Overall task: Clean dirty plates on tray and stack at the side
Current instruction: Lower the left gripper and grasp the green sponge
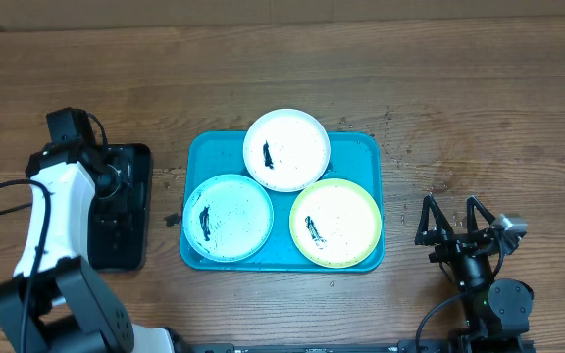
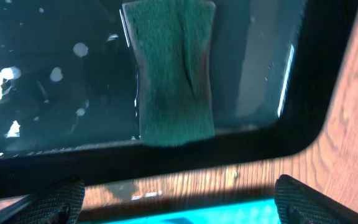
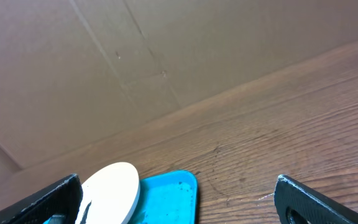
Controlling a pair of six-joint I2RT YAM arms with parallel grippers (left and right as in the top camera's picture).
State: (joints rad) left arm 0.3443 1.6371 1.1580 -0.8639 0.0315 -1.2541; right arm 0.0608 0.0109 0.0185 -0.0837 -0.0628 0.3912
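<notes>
Three plates lie on the turquoise tray (image 1: 361, 149): a white plate (image 1: 286, 149) at the back, a light blue plate (image 1: 229, 217) front left and a yellow-green plate (image 1: 334, 223) front right. Each carries a black smear. My left gripper (image 1: 121, 181) hovers open over a black tray, left of the turquoise one. In the left wrist view the open gripper (image 2: 179, 202) holds nothing and a green sponge (image 2: 174, 68) lies in the black tray (image 2: 166, 158). My right gripper (image 1: 453, 221) is held open above the table, right of the turquoise tray. The right wrist view shows the white plate (image 3: 107, 190) and a tray corner (image 3: 169, 196) beyond the gripper (image 3: 179, 202).
The black tray (image 1: 116, 245) sits by the left arm, a narrow strip of wood between it and the turquoise tray. Dark crumbs dot the table (image 1: 400, 147) beyond the turquoise tray's far right corner. A cardboard wall (image 3: 135, 62) stands behind the table.
</notes>
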